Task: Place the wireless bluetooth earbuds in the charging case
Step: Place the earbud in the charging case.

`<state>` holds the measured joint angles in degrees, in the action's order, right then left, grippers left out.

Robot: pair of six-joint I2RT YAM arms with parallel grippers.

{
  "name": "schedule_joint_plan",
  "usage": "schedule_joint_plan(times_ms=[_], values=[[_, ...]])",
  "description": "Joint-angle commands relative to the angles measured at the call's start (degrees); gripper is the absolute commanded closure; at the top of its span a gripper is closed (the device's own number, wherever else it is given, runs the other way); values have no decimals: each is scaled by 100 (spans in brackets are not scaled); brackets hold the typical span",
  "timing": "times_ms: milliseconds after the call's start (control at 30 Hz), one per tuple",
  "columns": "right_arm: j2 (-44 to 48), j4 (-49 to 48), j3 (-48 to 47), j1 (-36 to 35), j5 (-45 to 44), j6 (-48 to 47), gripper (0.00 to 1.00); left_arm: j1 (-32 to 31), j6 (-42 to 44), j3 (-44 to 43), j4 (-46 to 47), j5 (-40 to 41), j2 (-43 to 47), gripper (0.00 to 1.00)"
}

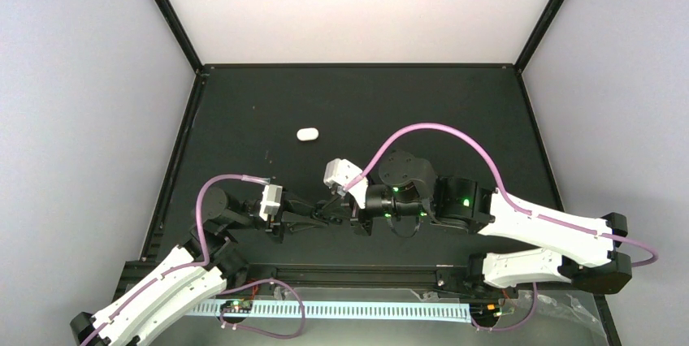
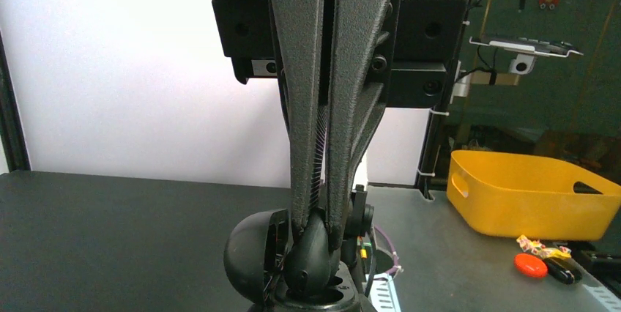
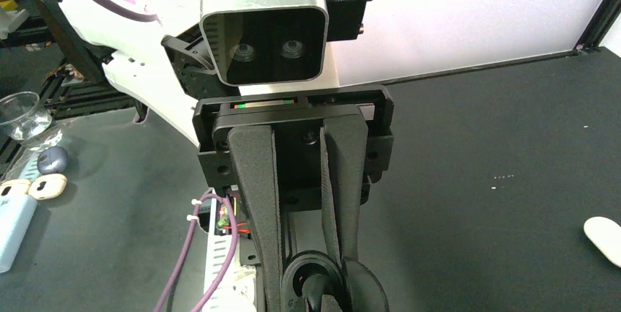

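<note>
Left gripper (image 2: 313, 237): pressed together on a black earbud (image 2: 307, 253), held at the lower centre of the left wrist view.
Right gripper (image 3: 315, 286): clamped around the open black case (image 2: 253, 257), just beneath the earbud.
White case (image 1: 306, 134): laid apart on the table (image 1: 455, 110), up and left of both grippers.

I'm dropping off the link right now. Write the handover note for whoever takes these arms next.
Left gripper: shut on what looks like a black earbud, lowered into the open black case.
Right gripper: appears shut on the black case, between the two arms.
White case: lies alone on the table, farther out.
Done: this bud is at its socket; whether it is seated, I cannot tell.
Left: seat it, release, then find the other earbuds, none visible in any view.
</note>
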<state>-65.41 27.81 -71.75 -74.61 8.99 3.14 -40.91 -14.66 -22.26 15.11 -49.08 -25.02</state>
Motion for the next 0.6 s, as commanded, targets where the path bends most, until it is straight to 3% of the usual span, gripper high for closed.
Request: schedule_joint_plan(times_ms=[0, 567], values=[[116, -92, 64, -31, -165, 30, 99, -17, 33, -176, 185, -24, -2, 98], [-9, -64, 30, -29, -140, -50, 99, -16, 18, -173, 210, -23, -19, 98]])
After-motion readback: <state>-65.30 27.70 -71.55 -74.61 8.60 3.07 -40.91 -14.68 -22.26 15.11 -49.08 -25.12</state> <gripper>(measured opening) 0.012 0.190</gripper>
